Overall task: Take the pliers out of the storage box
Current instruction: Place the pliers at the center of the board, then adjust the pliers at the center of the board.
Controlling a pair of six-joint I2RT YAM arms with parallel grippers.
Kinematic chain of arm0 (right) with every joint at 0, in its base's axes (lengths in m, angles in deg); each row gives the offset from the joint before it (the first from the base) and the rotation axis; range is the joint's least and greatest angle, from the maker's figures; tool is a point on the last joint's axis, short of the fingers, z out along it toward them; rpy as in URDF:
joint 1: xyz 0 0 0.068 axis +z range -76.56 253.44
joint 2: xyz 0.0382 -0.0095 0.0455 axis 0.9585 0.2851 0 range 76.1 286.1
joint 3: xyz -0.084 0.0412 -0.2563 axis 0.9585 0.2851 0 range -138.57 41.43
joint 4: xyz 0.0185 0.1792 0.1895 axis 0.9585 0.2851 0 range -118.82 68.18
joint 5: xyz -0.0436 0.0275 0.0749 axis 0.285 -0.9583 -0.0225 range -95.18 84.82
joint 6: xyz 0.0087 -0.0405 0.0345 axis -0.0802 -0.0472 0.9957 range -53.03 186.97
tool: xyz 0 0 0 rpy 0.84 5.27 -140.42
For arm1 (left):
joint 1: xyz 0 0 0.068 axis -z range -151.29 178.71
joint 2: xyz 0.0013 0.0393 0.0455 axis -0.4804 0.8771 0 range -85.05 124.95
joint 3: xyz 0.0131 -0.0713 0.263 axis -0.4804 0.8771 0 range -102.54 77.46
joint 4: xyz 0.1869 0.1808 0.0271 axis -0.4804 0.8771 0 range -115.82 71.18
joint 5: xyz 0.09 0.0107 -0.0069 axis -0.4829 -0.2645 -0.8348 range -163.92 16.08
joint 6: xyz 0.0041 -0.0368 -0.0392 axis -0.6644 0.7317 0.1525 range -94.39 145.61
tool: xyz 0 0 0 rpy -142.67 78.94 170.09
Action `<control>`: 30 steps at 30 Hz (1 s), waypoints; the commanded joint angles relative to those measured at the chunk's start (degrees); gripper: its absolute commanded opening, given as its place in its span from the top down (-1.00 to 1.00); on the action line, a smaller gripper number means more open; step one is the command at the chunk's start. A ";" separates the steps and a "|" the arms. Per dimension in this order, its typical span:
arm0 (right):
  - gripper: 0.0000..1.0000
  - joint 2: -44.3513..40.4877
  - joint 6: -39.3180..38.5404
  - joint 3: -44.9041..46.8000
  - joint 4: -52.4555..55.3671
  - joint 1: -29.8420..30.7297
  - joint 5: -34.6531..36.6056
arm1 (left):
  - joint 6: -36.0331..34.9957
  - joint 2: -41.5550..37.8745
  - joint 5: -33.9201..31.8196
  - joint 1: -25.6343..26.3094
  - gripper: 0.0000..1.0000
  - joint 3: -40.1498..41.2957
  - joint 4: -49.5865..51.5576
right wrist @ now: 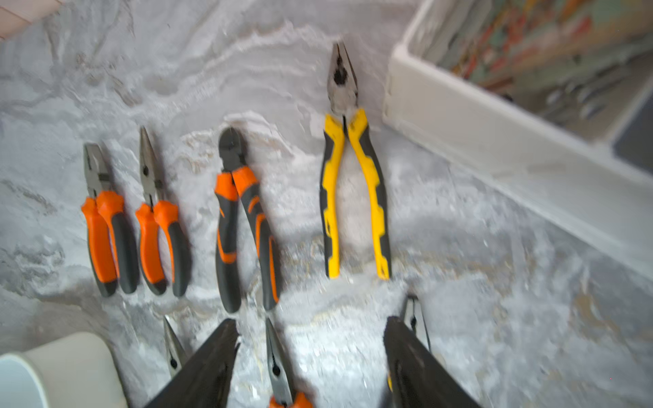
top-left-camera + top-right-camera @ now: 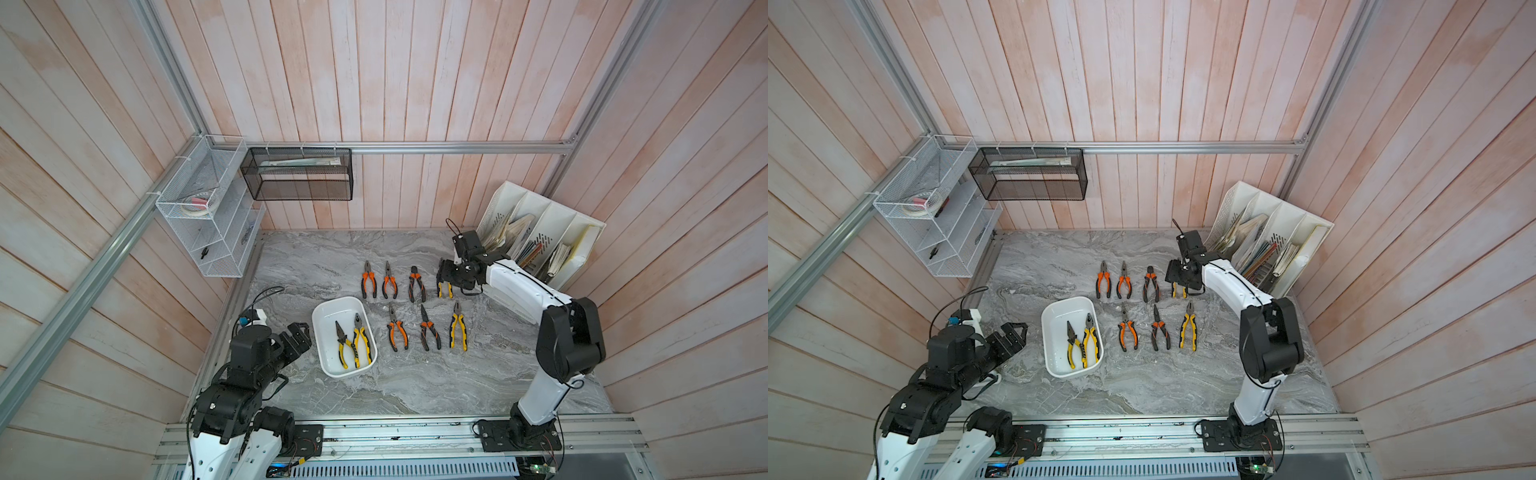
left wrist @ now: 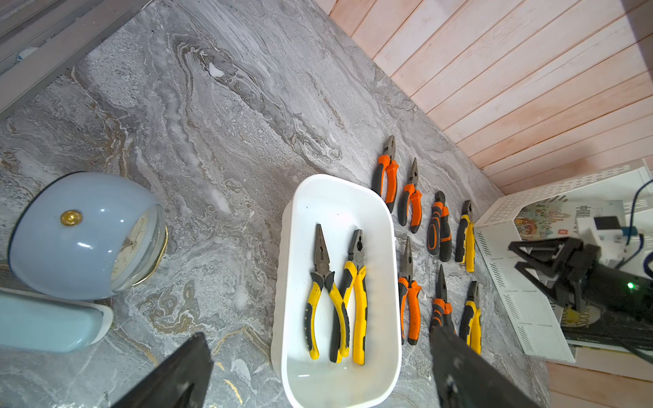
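Note:
The storage box (image 2: 332, 324) (image 2: 1059, 324) (image 3: 339, 205) is a shallow white tub left of the table's middle. Two yellow-handled pliers lie in it side by side, a long-nose pair (image 2: 343, 345) (image 3: 323, 289) and a combination pair (image 2: 362, 340) (image 3: 357, 293). Several more pliers lie on the marble in two rows to its right. My right gripper (image 2: 444, 274) (image 1: 311, 328) hangs open just above the back row's yellow pliers (image 1: 353, 190), which lie free on the table. My left gripper (image 2: 301, 332) (image 3: 318, 335) is open to the left of the box and holds nothing.
A white slotted file organizer (image 2: 540, 241) stands at the back right, close behind the right arm. A white mesh rack (image 2: 208, 216) and a black mesh basket (image 2: 299, 174) hang on the walls at the back left. A pale blue clock (image 3: 88, 233) sits near the left arm.

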 commanded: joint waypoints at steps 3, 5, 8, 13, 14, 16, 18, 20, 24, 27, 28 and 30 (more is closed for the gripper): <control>-0.58 -6.62 1.54 11.66 2.51 0.62 1.13 | -1.16 -0.44 0.75 -0.45 -1.00 0.59 -0.67; -0.78 -8.92 1.91 15.27 2.00 0.79 0.98 | -1.20 -0.41 0.75 -0.50 -1.00 0.59 -0.71; -0.96 -10.32 2.03 18.98 1.55 1.04 0.77 | -1.15 -0.41 0.77 -0.50 -1.00 0.68 -0.75; -0.95 -8.64 1.54 20.66 0.88 1.15 0.96 | -1.07 -0.22 0.84 -0.63 -1.00 0.63 -0.67; -0.93 -8.18 1.43 20.79 0.59 1.19 0.92 | -1.07 -0.22 0.84 -0.62 -1.00 0.68 -0.67; -0.85 -6.88 1.26 21.05 0.43 1.17 1.50 | -0.98 -0.33 0.84 -0.60 -1.00 0.68 -0.60; -0.77 -5.85 0.85 21.66 -0.22 1.21 1.74 | -0.89 -0.42 0.84 -0.63 -1.00 0.73 -0.56; -0.66 -5.03 0.39 22.41 -0.75 1.35 1.83 | -0.90 -0.40 0.84 -0.60 -1.00 0.74 -0.58; -0.46 -4.55 -0.22 24.11 -1.66 2.86 1.87 | -1.04 -0.15 0.84 -0.63 -1.00 0.68 -0.67; -0.35 -4.57 0.16 25.29 -2.46 3.70 1.47 | -1.07 0.04 0.93 -0.60 -1.00 0.68 -0.66; -0.31 -4.56 0.18 25.60 -2.67 4.06 1.39 | -1.11 0.04 0.93 -0.62 -1.00 0.68 -0.67; -0.21 -4.43 0.18 26.05 -2.87 4.94 1.53 | -1.12 0.05 0.93 -0.63 -1.00 0.68 -0.75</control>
